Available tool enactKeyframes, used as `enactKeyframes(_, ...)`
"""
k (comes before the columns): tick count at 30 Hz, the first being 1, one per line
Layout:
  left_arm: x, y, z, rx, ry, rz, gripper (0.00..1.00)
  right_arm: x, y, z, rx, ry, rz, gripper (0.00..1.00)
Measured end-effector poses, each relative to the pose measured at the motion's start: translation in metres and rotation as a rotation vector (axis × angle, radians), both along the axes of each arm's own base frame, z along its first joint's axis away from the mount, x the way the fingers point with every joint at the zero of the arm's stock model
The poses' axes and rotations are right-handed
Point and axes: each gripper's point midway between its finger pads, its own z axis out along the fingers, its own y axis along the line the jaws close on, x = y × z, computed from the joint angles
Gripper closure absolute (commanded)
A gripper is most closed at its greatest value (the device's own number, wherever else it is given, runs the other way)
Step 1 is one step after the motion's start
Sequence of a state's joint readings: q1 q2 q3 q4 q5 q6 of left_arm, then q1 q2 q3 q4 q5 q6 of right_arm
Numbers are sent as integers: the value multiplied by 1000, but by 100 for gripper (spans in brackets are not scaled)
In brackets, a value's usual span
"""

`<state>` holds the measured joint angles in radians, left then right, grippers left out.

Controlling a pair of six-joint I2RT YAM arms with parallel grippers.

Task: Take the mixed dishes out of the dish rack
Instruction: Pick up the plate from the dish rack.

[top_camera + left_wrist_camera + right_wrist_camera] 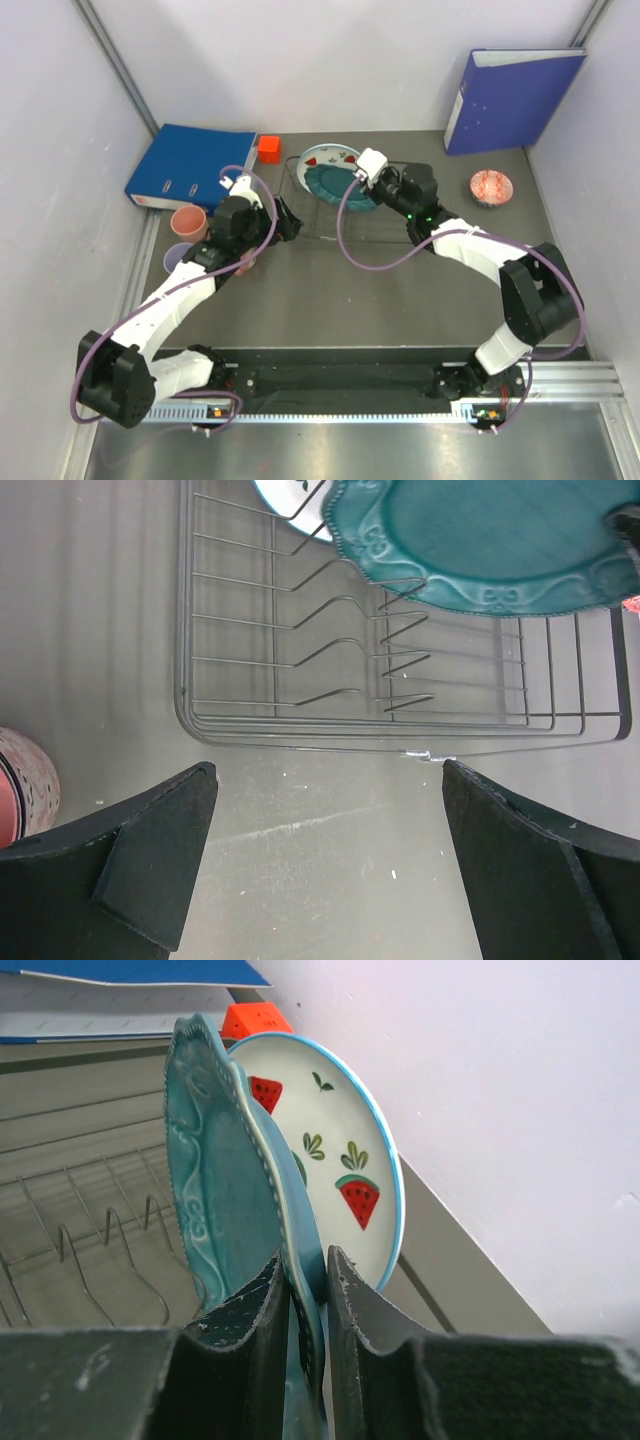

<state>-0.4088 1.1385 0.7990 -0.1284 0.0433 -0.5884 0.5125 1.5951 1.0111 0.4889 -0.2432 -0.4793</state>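
Between the fingers of the right tool [305,1275]: rim of the teal scalloped plate [215,1160], pinched edge-on, jaws drawn almost together with only the plate's thickness between them.

Position of item: upright on its edge in the dish rack [300,738], flat plane in line with the fingers, faces turned out to either side of them.

Just past the tool's right-hand finger: white plate with watermelon marks [335,1150], also upright, close behind the teal one. Whether the two touch cannot be told.

Below and left of the tool: bare wire tines, slots unfilled.

Left tool [328,770]: spread wide, holding nothing. The rack lies straight ahead of it, a little apart. A pink cup [25,780] stands at its left on the tabletop [300,840].

Judgement: the right arm is the nearer and has the grip. The coming move likely turns on drawing the teal plate up along its own plane, clear of the tines, without scraping the white neighbour.
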Motion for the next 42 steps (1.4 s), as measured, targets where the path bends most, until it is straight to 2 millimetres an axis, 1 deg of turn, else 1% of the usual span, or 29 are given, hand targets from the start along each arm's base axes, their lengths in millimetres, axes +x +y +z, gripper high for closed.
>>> enactKeyframes(6, 2, 1, -2, -4, 14, 17, 1, -3, -6, 16, 15, -13, -12, 100)
enactKeyframes(10, 3, 1, -4, -4, 20, 24, 2, -3, -15, 28, 39, -11, -29, 100)
enactKeyframes(14, 6, -1, -1, -12, 22, 28, 2, -5, -18, 41, 56, -25, -30, 100)
enactKeyframes(17, 6, -1, -1, -15, 24, 29, 2, -8, -19, 47, 64, -29, -25, 100)
enactKeyframes(20, 6, -1, -1, -18, 26, 31, 2, -11, -16, 48, 73, -19, -6, 100)
enactKeyframes(26, 6, -2, -1, -20, 27, 31, 2, -13, -15, 41, 62, 6, 4, 100)
enactKeyframes(33, 6, -3, -2, -23, 29, 27, 3, -14, -14, 41, 68, 12, 10, 100)
enactKeyframes(38, 7, -3, -6, -18, 40, 27, 3, -14, -15, 41, 86, 29, 1, 100)
enactKeyframes(42, 7, -4, -7, -21, 42, 28, 4, -13, -15, 43, 94, 51, -10, 100)
